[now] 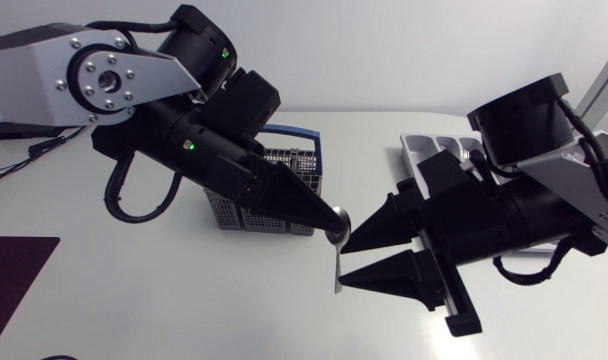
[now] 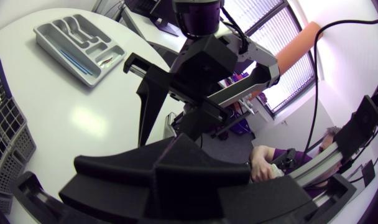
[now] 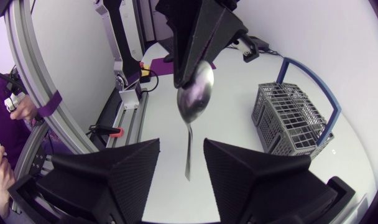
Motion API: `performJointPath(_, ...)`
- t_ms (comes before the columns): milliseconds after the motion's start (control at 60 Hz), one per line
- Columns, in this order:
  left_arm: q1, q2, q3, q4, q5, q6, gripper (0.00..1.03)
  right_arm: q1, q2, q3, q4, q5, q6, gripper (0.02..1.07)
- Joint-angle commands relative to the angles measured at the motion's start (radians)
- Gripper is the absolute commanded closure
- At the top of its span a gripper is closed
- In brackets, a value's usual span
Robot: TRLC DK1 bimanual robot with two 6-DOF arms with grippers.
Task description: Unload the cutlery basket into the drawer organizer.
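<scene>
the right gripper [image 3: 181, 144] is standing about half open, its two fingers [image 3: 124, 168] gripping nothing. the spoon [image 3: 195, 96] is hanging right at the mouth of that gap, its handle lining up between the two tips. neither finger seems to be touching it, though how deep it sits in the gap is hard to judge.

the spoon's long axis is running from 12 to 6 o'clock above the tabletop [image 1: 184, 300], with the bowl uppermost and the handle end swinging free. the left gripper [image 1: 327, 215] is pinching the bowl from the 12 o'clock end with its fingers closed tight, so it is carrying all the weight.

this is looking like a handover. the right fingers are facing the handle squarely from 3 o'clock and would only need to close across it.

farther off, the cutlery basket [image 1: 242, 218] is sitting at about 10 o'clock from the spoon, behind the left arm. farthest, the drawer organizer [image 1: 424, 145] is lying at about 1 o'clock, behind the right arm, which is the nearer arm to it.
</scene>
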Motion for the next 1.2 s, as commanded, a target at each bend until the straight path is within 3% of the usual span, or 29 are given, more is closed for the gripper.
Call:
performJointPath(0,-0.018,0.019,0.040,-0.038,0.025,0.055,0.96,0.021,-0.020,0.007,-0.023,-0.011,-0.023,0.73)
performJointPath(267,-0.038,0.017,0.057,-0.101,0.034,0.103,0.96,0.048,-0.035,0.018,-0.057,-0.011,-0.021,0.87)
performJointPath(433,-0.041,0.017,0.060,-0.110,0.042,0.106,0.96,0.059,-0.046,0.024,-0.079,-0.011,-0.023,0.88)
performJointPath(633,-0.038,0.017,0.058,-0.111,0.042,0.110,0.95,0.064,-0.047,0.032,-0.109,-0.013,-0.028,1.02)
performJointPath(733,-0.029,0.023,0.064,-0.111,0.042,0.110,0.75,0.064,-0.052,0.030,-0.120,0.003,-0.028,1.02)
performJointPath(867,-0.024,0.033,0.077,-0.108,0.039,0.112,0.22,0.061,-0.040,0.020,-0.134,0.030,-0.044,1.02)
performJointPath(883,-0.021,0.034,0.083,-0.108,0.039,0.110,0.11,0.059,-0.037,0.018,-0.137,0.036,-0.049,1.02)
performJointPath(917,-0.016,0.034,0.087,-0.108,0.037,0.107,0.04,0.058,-0.032,0.014,-0.140,0.047,-0.051,1.02)
performJointPath(1050,0.004,0.039,0.106,-0.090,0.005,0.078,0.04,0.021,-0.015,-0.008,-0.143,0.113,-0.072,1.02)
performJointPath(1183,0.030,0.034,0.089,0.031,-0.113,-0.054,0.04,-0.048,0.000,-0.037,-0.148,0.194,-0.130,1.02)
